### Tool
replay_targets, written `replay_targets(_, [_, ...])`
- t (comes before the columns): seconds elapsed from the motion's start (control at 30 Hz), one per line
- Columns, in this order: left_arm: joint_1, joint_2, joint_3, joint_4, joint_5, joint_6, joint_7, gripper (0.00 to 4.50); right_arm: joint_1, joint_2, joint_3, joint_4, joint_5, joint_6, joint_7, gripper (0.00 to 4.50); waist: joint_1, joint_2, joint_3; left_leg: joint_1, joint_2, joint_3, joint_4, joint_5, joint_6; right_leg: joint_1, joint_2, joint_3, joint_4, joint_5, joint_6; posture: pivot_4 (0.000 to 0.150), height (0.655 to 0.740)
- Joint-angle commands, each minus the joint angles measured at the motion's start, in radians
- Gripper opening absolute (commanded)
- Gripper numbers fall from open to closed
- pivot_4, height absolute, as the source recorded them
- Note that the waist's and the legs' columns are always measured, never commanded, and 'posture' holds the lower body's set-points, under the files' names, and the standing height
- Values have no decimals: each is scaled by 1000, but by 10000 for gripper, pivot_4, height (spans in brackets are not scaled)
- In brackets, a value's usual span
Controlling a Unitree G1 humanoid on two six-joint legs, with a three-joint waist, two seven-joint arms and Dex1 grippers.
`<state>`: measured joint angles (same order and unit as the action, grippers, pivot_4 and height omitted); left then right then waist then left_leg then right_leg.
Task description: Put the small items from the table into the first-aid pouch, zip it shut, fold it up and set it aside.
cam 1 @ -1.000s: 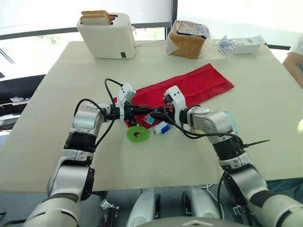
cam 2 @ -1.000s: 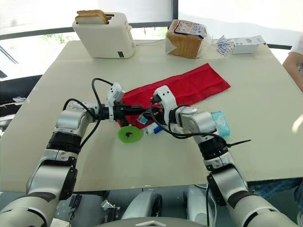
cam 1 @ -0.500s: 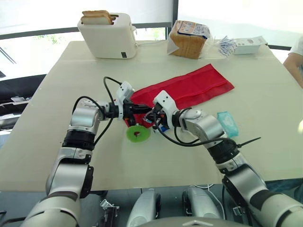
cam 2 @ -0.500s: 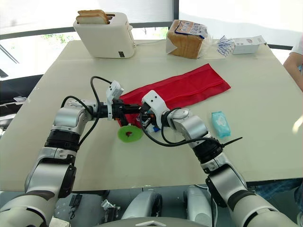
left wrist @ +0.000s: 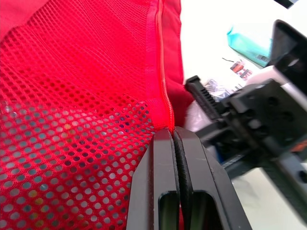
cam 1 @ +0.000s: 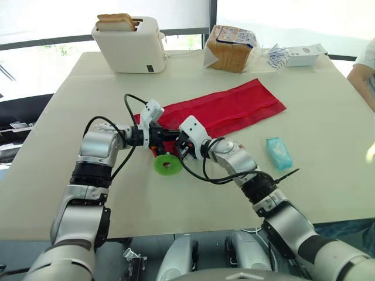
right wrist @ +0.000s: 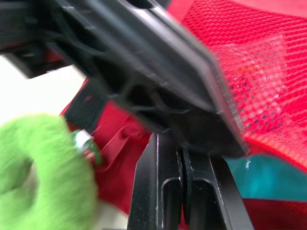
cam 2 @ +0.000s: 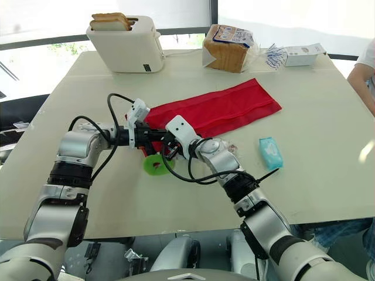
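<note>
The red mesh first-aid pouch (cam 1: 225, 108) lies spread out across the middle of the table. My left gripper (cam 1: 166, 134) is shut on the pouch's near-left end, pinching the edge right at the zipper line (left wrist: 165, 103). My right gripper (cam 1: 180, 143) is right beside it at that same end, fingers shut, and I cannot make out anything between them. In the right wrist view a teal item (right wrist: 268, 179) shows against the red mesh past the fingertips (right wrist: 170, 143). A green ring (cam 1: 168, 165) lies on the table just in front of both grippers.
A teal packet (cam 1: 279, 153) lies on the table to the right of my right arm. At the far edge stand a white toaster (cam 1: 129, 44) with bread, a bagged loaf (cam 1: 229, 48) and a white box (cam 1: 302, 54). A person's arm (cam 1: 363, 76) is at the right edge.
My right gripper has moved left from beside the green ring to the pouch's end, next to the left gripper. The small blue and white items are now hidden behind it. Left gripper still grips the pouch.
</note>
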<state>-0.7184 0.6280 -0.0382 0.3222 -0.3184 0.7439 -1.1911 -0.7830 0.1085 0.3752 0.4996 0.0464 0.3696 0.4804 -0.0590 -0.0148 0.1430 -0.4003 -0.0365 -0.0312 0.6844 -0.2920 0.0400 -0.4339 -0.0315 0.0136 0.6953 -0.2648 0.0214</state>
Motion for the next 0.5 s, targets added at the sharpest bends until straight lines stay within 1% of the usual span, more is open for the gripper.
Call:
replay_targets(0.03, [8,8,-3,-33,-25,10,-13,0,-28,24,-33,75,-27,-137,-38,472,-4,0,0,0,0,0,0,0,0,0,0,0,0,0,0,1500,7400])
replay_targets(0.1, [3,8,-5,-17,-18,2,-12,0,-39,22,-32,112,-50,-191,-54,472,-6,0,0,1,0,0,0,0,0,0,0,0,0,0,0,1500,7400])
replay_targets(0.17, [-2,8,-4,4,-10,-10,-7,0,-25,13,-27,83,-46,-204,-16,472,-6,0,0,1,0,0,0,0,0,0,0,0,0,0,0,1500,7400])
replay_targets(0.23, [-6,8,-6,30,2,-28,0,0,7,-7,-11,10,-29,-188,57,472,-3,0,0,1,0,-1,0,0,0,1,0,-1,0,0,0,1500,7400])
replay_targets(0.3, [-10,8,-10,60,17,-50,9,0,57,-49,18,-105,-18,-151,130,472,-1,0,0,1,0,-1,0,0,0,1,0,-1,0,0,0,1500,7400])
replay_targets(0.4, [-12,9,-16,87,23,-73,9,0,110,-91,30,-225,-25,-87,161,472,-1,0,0,0,0,-1,0,0,0,1,0,0,-1,0,0,1500,7400])
replay_targets(0.5, [-16,10,-20,102,25,-80,4,0,130,-134,52,-276,-74,-42,154,472,-2,0,0,0,0,-1,0,0,0,1,0,-1,0,0,0,1500,7400])
